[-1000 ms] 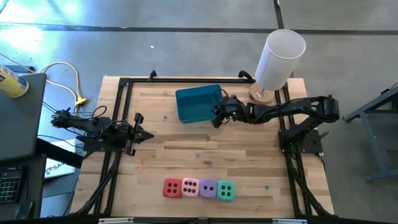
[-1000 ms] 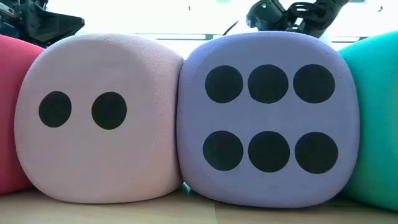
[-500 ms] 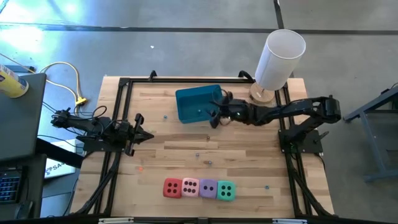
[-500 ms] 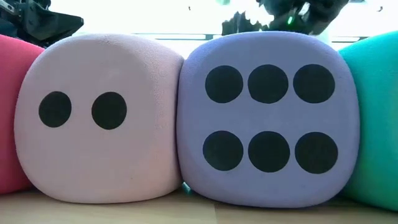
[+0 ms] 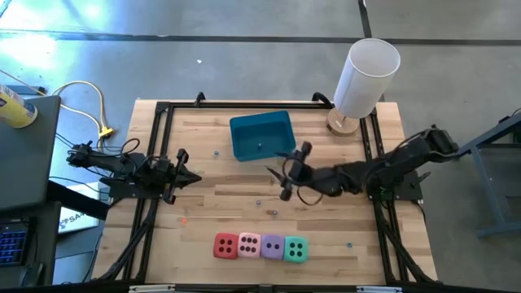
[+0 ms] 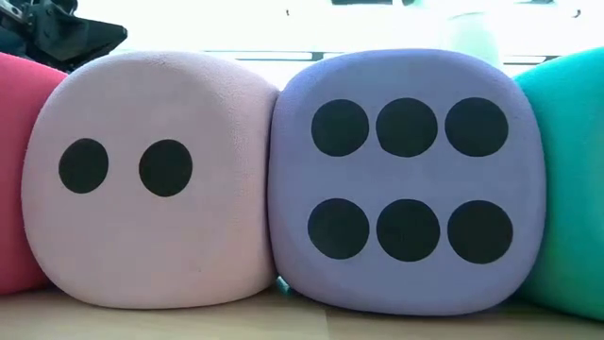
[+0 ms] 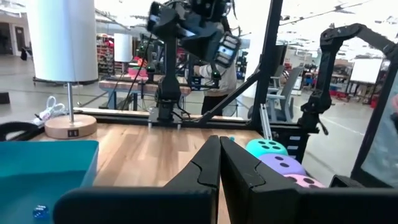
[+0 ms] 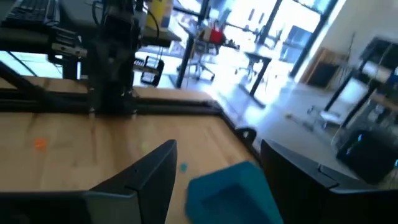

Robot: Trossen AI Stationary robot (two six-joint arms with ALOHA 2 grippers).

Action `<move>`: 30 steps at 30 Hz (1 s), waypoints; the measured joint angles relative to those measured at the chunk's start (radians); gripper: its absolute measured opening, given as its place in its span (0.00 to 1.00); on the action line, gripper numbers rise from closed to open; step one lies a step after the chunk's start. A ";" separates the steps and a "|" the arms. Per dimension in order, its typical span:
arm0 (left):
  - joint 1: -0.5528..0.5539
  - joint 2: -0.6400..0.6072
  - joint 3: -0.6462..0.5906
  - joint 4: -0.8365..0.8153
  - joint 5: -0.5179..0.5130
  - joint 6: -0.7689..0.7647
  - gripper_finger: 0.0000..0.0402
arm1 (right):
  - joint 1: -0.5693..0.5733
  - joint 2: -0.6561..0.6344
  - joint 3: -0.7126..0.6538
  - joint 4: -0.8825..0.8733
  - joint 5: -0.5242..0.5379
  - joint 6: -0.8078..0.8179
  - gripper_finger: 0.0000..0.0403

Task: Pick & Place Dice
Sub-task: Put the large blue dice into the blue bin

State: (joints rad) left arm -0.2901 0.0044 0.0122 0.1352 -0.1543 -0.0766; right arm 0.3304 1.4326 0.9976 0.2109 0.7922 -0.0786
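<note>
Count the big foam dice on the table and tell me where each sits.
4, touching in one row near the table's front edge: red die at the left end, then pink die, purple die, teal die. None appears hidden.

Low view: red die (image 6: 14, 170) cut off by left edge, only sliver showing; teal-green die (image 6: 571, 179) cut off by right edge; pips on both out of sight; pink die (image 6: 156, 179) and purple die (image 6: 406, 179) hide nearly all of bench and both arms behind; left wrist view: pink die (image 7: 298, 181) mostly hidden behind own fingers, blue bin (image 7: 43, 168) cut by left edge, tiny blue speck inside too small to tell; right wrist view: blurred throughout, blue bin (image 8: 233, 193) cut by bottom edge.
</note>
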 joint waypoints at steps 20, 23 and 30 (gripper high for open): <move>0.000 0.000 0.000 0.000 0.000 -0.172 0.00 | 0.110 0.002 0.002 -0.040 -0.163 0.154 0.56; 0.000 0.000 0.000 0.000 0.000 -0.172 0.00 | 0.108 0.002 0.002 -0.035 -0.223 0.139 0.56; 0.000 0.000 0.000 0.000 0.000 -0.172 0.00 | 0.108 0.002 0.002 -0.028 -0.243 0.120 0.64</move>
State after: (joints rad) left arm -0.2901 0.0044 0.0124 0.1349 -0.1542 -0.2481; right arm 0.4385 1.4342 0.9993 0.1832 0.5496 0.0410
